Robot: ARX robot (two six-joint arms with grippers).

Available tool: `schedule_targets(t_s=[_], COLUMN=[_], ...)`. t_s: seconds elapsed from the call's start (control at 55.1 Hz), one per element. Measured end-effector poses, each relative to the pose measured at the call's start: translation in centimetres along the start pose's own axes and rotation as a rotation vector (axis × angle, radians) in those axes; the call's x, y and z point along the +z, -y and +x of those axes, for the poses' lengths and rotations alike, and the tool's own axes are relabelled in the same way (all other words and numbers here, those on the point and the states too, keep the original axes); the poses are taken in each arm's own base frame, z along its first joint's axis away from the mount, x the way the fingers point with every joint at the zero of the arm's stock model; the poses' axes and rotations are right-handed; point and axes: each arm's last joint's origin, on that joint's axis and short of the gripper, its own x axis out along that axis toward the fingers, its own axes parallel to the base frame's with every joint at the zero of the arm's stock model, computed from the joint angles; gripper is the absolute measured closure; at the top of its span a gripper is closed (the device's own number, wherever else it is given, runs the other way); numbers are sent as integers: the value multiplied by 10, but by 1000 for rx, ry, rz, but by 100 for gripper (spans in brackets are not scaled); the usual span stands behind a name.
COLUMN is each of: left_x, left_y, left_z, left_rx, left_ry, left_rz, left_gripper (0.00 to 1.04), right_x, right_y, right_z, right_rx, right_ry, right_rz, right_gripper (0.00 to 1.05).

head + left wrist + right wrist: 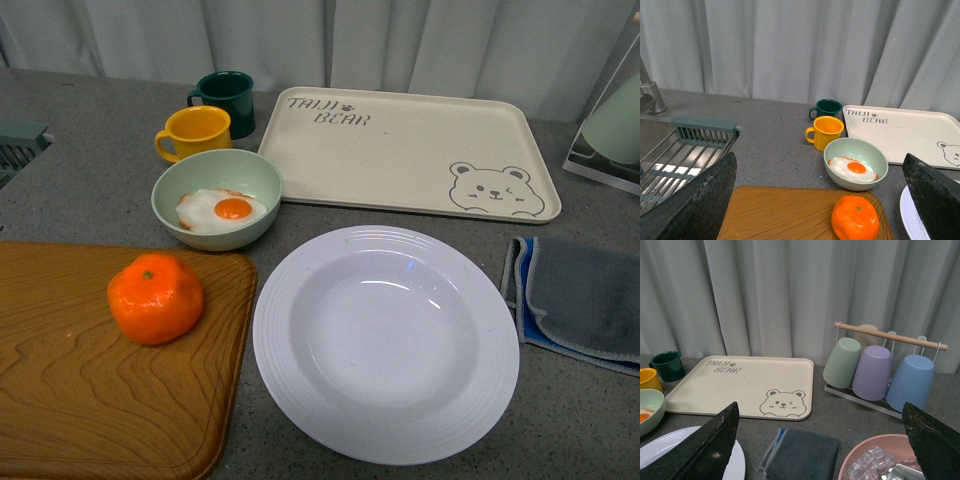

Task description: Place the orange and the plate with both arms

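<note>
The orange (155, 298) rests on a wooden cutting board (90, 400) at the front left. Right beside the board lies the empty white plate (385, 345) with its ridged rim. Neither arm shows in the front view. In the left wrist view my left gripper (819, 156) hangs open above the board, and the orange (855, 218) lies between its fingers but well below them. An edge of the plate (910, 217) shows there too. My right gripper (820, 405) is open and empty above the counter, with the plate (735, 465) by its one finger.
Behind the board stand a green bowl (217, 200) with a fried egg, a yellow mug (195, 132) and a dark green mug (228, 98). A cream bear tray (410, 150) lies behind the plate, a grey cloth (585, 300) to its right. A cup rack (880, 365) and pink bowl (880, 460) sit further right.
</note>
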Motion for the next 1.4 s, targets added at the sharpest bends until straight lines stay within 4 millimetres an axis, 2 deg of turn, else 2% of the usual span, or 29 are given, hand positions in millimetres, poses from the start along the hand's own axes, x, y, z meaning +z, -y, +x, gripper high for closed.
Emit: schedule_targets(t_s=[1.108,1.144,1.235,1.398], left_x=[0,-1,-7,-13], left_y=[0,0,0,7], left_z=[0,0,7,30], left_rx=[0,18,58,41], left_ry=[0,-44,-290,-422], left_rz=[0,-15,-66,-96], left_gripper=[7,7,7,7], right_x=[0,0,0,0], right_y=[0,0,0,0], right_z=[0,0,0,0], right_rx=[0,0,0,0], right_ry=[0,0,0,0], right_rz=[0,0,0,0], right_gripper=[9,9,9,9])
